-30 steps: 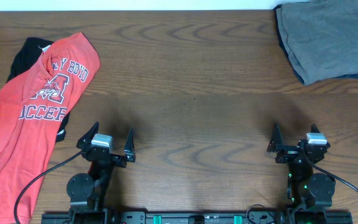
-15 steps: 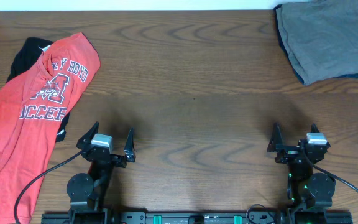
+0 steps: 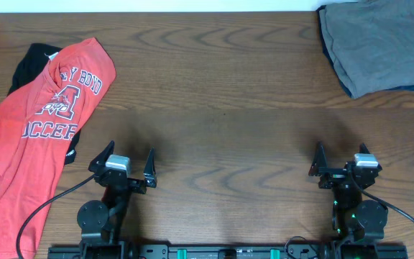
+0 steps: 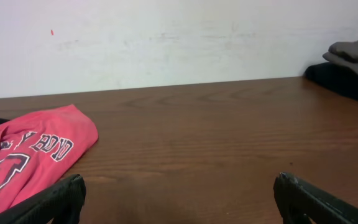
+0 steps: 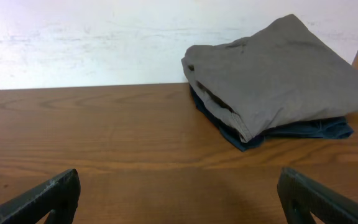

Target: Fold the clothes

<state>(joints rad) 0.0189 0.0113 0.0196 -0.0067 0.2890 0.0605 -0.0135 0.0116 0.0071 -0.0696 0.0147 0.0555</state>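
A red-orange T-shirt (image 3: 34, 137) with white "SOCCER" lettering lies spread and rumpled at the table's left edge; its corner shows in the left wrist view (image 4: 30, 155). A black garment (image 3: 31, 61) lies under it, mostly hidden. My left gripper (image 3: 126, 160) is open and empty near the front edge, right of the shirt, its fingers apart over bare wood in the left wrist view (image 4: 179, 199). My right gripper (image 3: 340, 160) is open and empty at the front right (image 5: 179, 199).
A folded grey garment (image 3: 376, 39) lies on a folded dark blue one (image 3: 408, 88) at the back right corner, also in the right wrist view (image 5: 272, 74). The brown wooden table (image 3: 221, 108) runs between the two piles. A white wall stands behind.
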